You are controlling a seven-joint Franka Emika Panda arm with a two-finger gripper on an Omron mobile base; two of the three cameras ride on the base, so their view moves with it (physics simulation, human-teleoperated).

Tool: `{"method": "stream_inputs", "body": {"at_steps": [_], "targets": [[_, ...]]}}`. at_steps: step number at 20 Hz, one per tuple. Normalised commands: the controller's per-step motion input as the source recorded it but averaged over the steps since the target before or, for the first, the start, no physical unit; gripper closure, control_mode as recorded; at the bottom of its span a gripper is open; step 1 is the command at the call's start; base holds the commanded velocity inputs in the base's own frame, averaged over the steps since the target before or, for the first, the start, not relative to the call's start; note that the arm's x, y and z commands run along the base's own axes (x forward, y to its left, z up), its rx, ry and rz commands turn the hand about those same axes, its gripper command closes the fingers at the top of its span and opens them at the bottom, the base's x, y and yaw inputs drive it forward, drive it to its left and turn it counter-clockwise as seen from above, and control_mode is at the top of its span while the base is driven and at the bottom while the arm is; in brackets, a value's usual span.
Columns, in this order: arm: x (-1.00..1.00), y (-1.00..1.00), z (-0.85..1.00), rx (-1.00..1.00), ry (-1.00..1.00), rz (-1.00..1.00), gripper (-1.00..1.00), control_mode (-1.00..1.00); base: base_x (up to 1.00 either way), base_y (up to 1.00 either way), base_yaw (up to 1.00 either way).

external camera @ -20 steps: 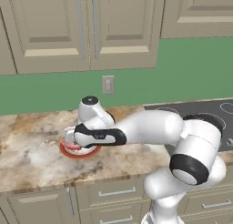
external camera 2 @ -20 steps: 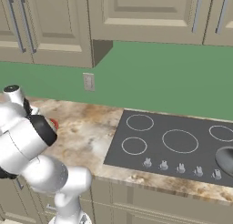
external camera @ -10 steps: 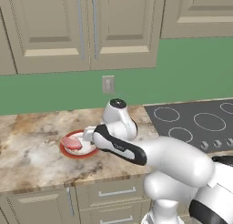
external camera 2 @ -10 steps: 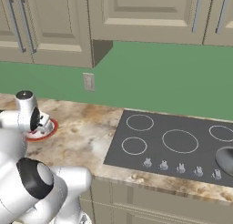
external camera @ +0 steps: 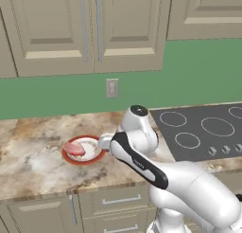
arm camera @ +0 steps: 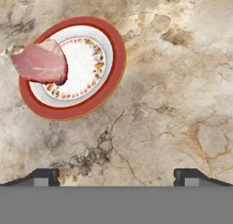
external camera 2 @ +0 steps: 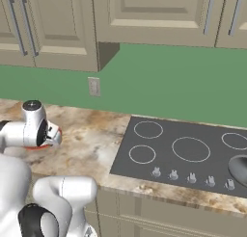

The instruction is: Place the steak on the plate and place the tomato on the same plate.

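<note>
The marble counter (arm camera: 173, 91) is noted bare beneath the hand. The plate (arm camera: 116, 41) lies up and left of the gripper (arm camera: 116, 175) — well apart. The steak (arm camera: 40, 63) rests on the plate's far-left rim, overhanging it. The gripper's jaws are spread wide, nothing held. The tomato's whereabouts cannot be told — the next move depends on finding it.

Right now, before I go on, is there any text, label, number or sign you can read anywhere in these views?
None can be read.
The plate under the steak bears only a coloured pattern ring.
The cooktop knobs show no legible marks.
The wall outlet is blank.
</note>
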Motion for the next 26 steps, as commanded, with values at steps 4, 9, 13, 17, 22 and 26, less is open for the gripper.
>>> {"method": "stream_inputs", "body": {"at_steps": [4,9,13,17,22,26], "targets": [[0.0,0.0,0.0,0.0,0.0,0.0,-1.0,1.0,-0.21,-0.19,-0.03],[0.0,0.0,0.0,0.0,0.0,0.0,-1.0,1.0,-0.23,-0.7,-0.03],[0.0,0.0,0.0,0.0,0.0,0.0,-1.0,1.0,-0.01,-0.73,0.0],[0.0,0.0,0.0,0.0,0.0,0.0,-1.0,1.0,-0.11,-0.81,0.0],[0.0,0.0,0.0,0.0,0.0,0.0,-1.0,1.0,-0.11,-0.87,-0.03],[0.0,0.0,0.0,0.0,0.0,0.0,-1.0,1.0,-0.09,-0.8,-0.05]]}}
